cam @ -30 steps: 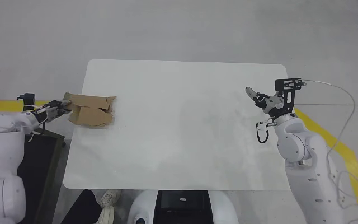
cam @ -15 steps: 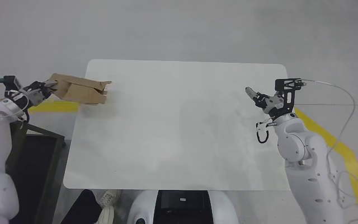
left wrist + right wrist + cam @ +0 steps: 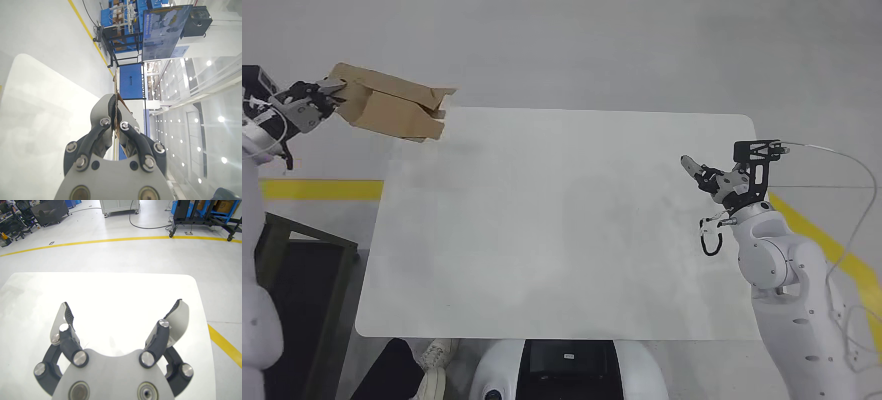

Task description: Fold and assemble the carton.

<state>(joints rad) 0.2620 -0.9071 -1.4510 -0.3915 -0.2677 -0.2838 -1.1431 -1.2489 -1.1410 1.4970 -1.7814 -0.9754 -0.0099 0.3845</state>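
Pale floor (image 3: 113,256), yellow line (image 3: 113,240), blue panel (image 3: 130,83), black office chairs (image 3: 20,226).

the carton (image 3: 392,100) is plain brown cardboard, its thin edge a paler tan in the left wrist view (image 3: 121,103)

the worktop (image 3: 562,230) is white and unpatterned

the left gripper (image 3: 114,99) has silver-grey fingers (image 3: 98,113) lined with black ribbed rubber, black links and bright steel bolts

the right gripper (image 3: 122,306) has the same colours: silver fingers (image 3: 182,313), black ridged lining, black links, shiny bolts

the floor (image 3: 562,50) is pale grey, crossed by a yellow line (image 3: 113,240)

in the room behind stand blue racks (image 3: 121,13), a blue panel (image 3: 130,83) with a fine dot pattern, and a dark screen (image 3: 162,32)
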